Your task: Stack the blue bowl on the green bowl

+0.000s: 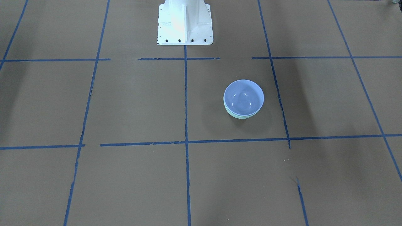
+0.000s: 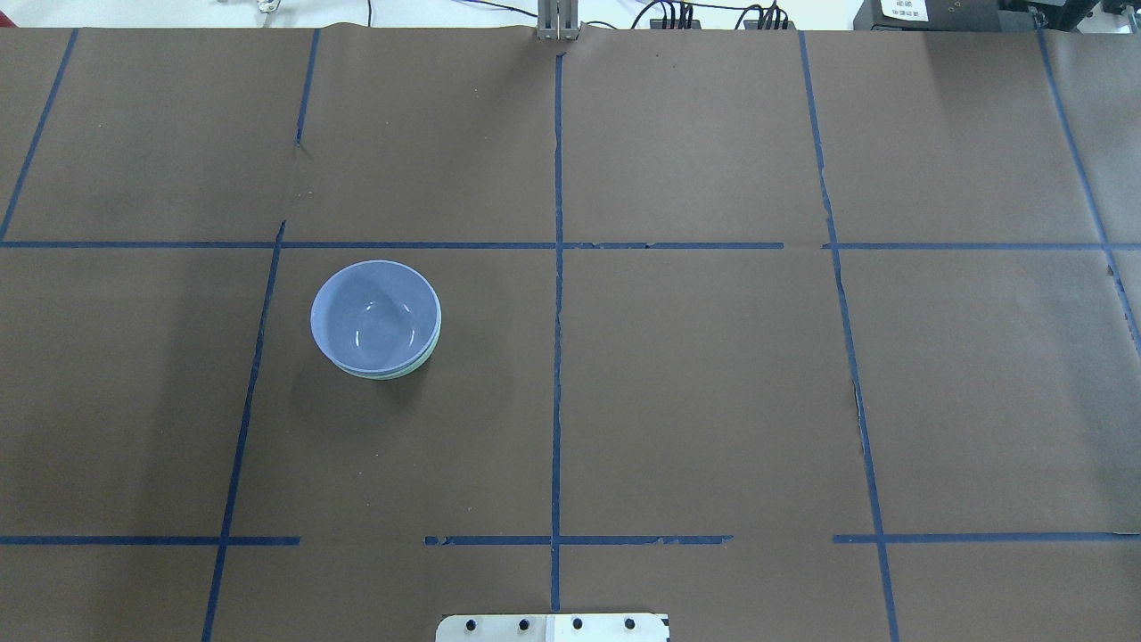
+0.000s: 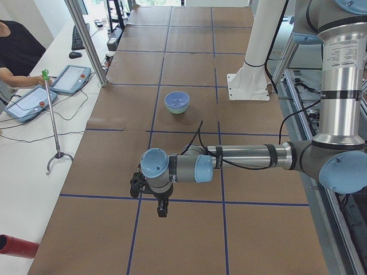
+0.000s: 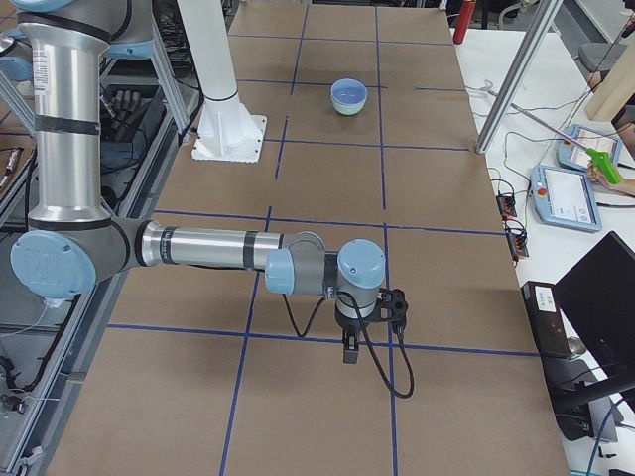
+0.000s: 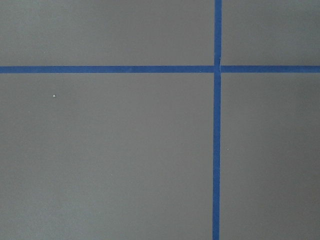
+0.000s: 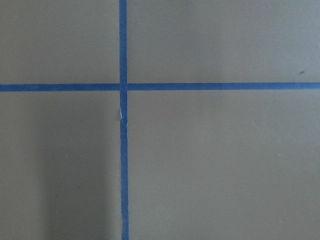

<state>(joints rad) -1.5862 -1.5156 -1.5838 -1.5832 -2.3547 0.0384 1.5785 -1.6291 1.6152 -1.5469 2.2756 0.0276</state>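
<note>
The blue bowl (image 1: 243, 97) sits nested inside the green bowl (image 1: 239, 116), whose mint rim shows just beneath it. The pair stands on the robot's left half of the table, as the overhead view shows for the blue bowl (image 2: 374, 314) and the green bowl (image 2: 403, 371). My left gripper (image 3: 162, 208) hangs over the table's left end, far from the bowls. My right gripper (image 4: 349, 352) hangs over the right end. Both show only in the side views, so I cannot tell whether they are open or shut. The wrist views show only paper and tape.
The white robot pedestal (image 1: 184, 22) stands at the table's near middle edge. Blue tape lines (image 2: 557, 357) grid the brown paper. Beside the table are tablets (image 3: 70, 78), a grabber stick (image 3: 53, 120), an operator (image 3: 14, 48) and a red cylinder (image 3: 14, 245).
</note>
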